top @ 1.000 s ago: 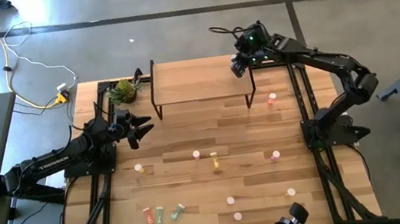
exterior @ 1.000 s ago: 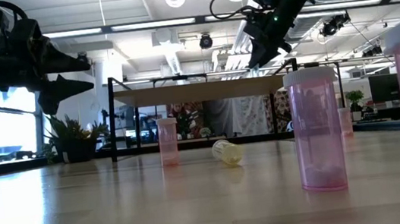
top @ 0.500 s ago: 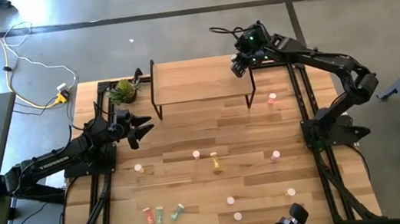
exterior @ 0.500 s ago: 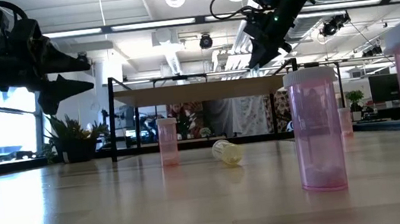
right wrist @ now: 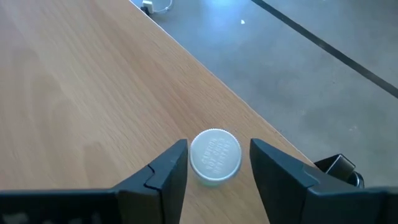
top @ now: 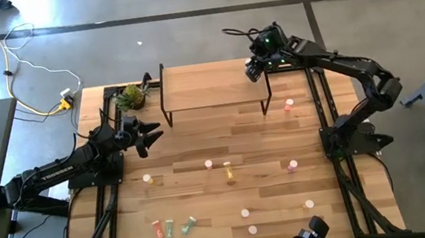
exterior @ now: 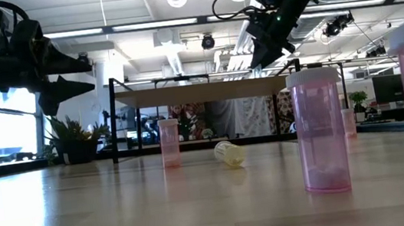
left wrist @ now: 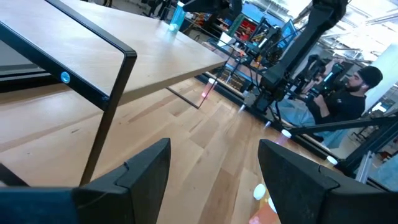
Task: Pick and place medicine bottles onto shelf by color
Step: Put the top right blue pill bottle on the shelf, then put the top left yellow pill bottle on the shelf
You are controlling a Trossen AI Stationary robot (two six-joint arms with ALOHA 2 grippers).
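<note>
A small bottle with a white cap (right wrist: 215, 155) stands upright on the shelf's light wood top (right wrist: 74, 93), close to its edge. My right gripper (right wrist: 217, 163) is open above the shelf's right end (top: 254, 71). One finger is on each side of the cap, with a narrow gap at both sides. In the high view the gripper hides this bottle. My left gripper (top: 153, 135) waits open near the table's left side, in front of the shelf (top: 212, 84). Several more bottles stand or lie on the table, among them a pink one (top: 292, 165) and a yellow one (top: 229, 166).
A pink bottle (top: 289, 106) stands just off the shelf's right legs. Three bottles (top: 172, 227) lie in a row at the near left, and others (top: 245, 212) are scattered along the near side. A small plant (top: 133, 96) sits at the far left corner. A person (left wrist: 348, 93) sits beyond the table.
</note>
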